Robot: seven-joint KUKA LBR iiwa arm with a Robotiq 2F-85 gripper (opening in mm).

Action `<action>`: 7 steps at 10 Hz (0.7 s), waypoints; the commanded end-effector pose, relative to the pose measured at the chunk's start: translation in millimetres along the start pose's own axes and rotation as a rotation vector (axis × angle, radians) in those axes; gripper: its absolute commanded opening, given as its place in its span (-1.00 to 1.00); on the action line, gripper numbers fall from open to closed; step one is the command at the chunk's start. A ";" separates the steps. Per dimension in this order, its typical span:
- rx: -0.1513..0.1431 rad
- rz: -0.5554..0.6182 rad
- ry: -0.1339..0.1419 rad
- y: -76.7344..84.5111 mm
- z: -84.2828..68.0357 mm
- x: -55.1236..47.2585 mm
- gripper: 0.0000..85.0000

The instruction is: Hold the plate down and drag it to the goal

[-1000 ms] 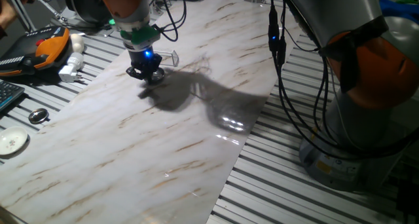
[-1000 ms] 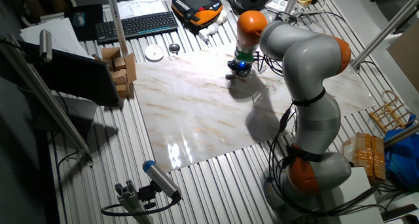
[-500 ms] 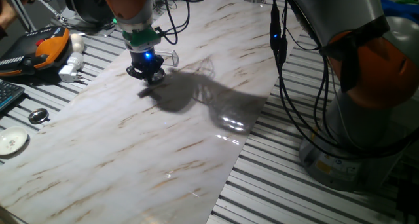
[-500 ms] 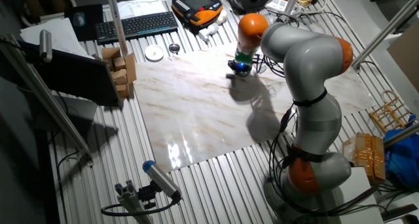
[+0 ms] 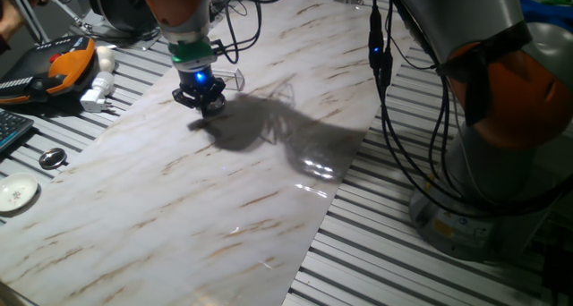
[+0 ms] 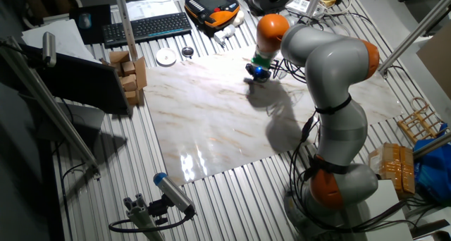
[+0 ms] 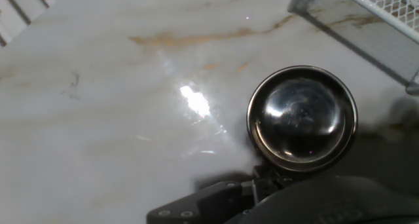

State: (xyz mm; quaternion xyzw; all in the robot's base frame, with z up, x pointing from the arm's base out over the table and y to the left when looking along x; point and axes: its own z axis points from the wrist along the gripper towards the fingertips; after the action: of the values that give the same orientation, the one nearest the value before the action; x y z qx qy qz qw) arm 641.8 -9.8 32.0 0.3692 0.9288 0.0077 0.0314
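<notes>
Hand view: gripper (image 7: 275, 178) presses plate (image 7: 302, 118), fingers' state unclear; it has come no closer to goal (image 7: 357, 11), still just beside.

You have open marble bench (image 5: 224, 199) near and right of the claw (image 5: 199, 100). Just beyond it the goal (image 5: 230, 77) stands in the way; in the hand view its wall (image 7: 353, 27) sits close above the plate (image 7: 302, 118).
</notes>
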 end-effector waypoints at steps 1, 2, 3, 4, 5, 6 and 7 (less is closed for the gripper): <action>-0.005 0.070 0.006 -0.2 1.9 0.4 -1.00; -0.013 0.073 0.010 -0.9 4.7 -0.5 -1.00; -0.018 0.073 0.006 -1.2 5.7 -1.7 -1.00; -0.013 0.071 -0.003 -1.2 5.1 -2.9 -1.00; -0.009 0.069 -0.014 -1.1 3.5 -4.1 -1.00; -0.008 0.067 -0.021 -1.1 2.9 -5.2 -1.00; -0.007 0.062 -0.029 -1.6 3.4 -6.4 -1.00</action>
State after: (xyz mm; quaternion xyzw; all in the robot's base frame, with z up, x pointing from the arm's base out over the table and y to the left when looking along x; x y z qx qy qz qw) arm 645.6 -15.4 28.8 0.3980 0.9162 0.0070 0.0457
